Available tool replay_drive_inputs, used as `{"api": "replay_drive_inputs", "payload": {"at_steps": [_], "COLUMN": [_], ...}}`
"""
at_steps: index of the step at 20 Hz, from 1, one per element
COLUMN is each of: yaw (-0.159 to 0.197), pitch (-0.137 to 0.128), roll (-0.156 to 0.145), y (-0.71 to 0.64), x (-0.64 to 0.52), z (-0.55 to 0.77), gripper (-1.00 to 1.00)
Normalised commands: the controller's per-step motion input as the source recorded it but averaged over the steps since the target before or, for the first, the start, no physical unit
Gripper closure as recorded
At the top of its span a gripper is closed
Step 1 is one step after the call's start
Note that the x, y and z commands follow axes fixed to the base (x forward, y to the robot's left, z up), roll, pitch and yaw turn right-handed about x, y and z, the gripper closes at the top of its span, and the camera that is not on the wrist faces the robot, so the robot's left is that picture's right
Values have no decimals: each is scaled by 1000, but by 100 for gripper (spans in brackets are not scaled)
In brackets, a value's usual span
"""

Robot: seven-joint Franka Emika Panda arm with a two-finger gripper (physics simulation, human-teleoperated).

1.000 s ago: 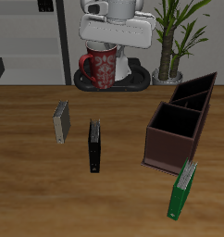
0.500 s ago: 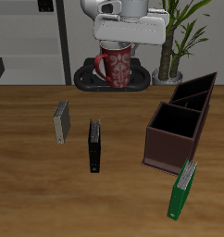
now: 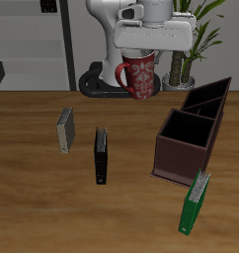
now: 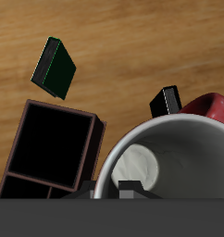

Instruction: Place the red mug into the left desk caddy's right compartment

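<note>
Hanging in the end effector (image 3: pixel 141 49), the red mug (image 3: pixel 140 75) shows no writing.

A red mug (image 3: pixel 140 76) with pale speckling and a white inside is seen; a dark maroon-brown caddy (image 3: pixel 191 132), a green binder (image 3: pixel 196 201) and a black book (image 3: pixel 101 156) are shown on the wood-grain desk (image 3: pixel 33 198).

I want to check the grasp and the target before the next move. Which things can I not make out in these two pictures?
- End effector fingers: exterior view, covered by the red mug; wrist view shows only tips, one inside the rim and one outside.
- Mug handle: only partly visible in the wrist view.
- Left desk caddy: the back sections run off the wrist view's edge.
- Right compartment floor: too dark in the wrist view.
</note>
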Motion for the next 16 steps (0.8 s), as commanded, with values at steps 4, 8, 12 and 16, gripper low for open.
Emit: {"api": "replay_drive_inputs", "payload": {"at_steps": [4, 8, 12, 16], "yaw": [6, 33, 30, 33], "pitch": [11, 19, -5, -15], "roll": [35, 39, 52, 17], "y": [268, 324, 415, 227], "x": [81, 53, 4, 21], "z": [-94, -133, -65, 11], "gripper": [100, 100, 100, 100]}}
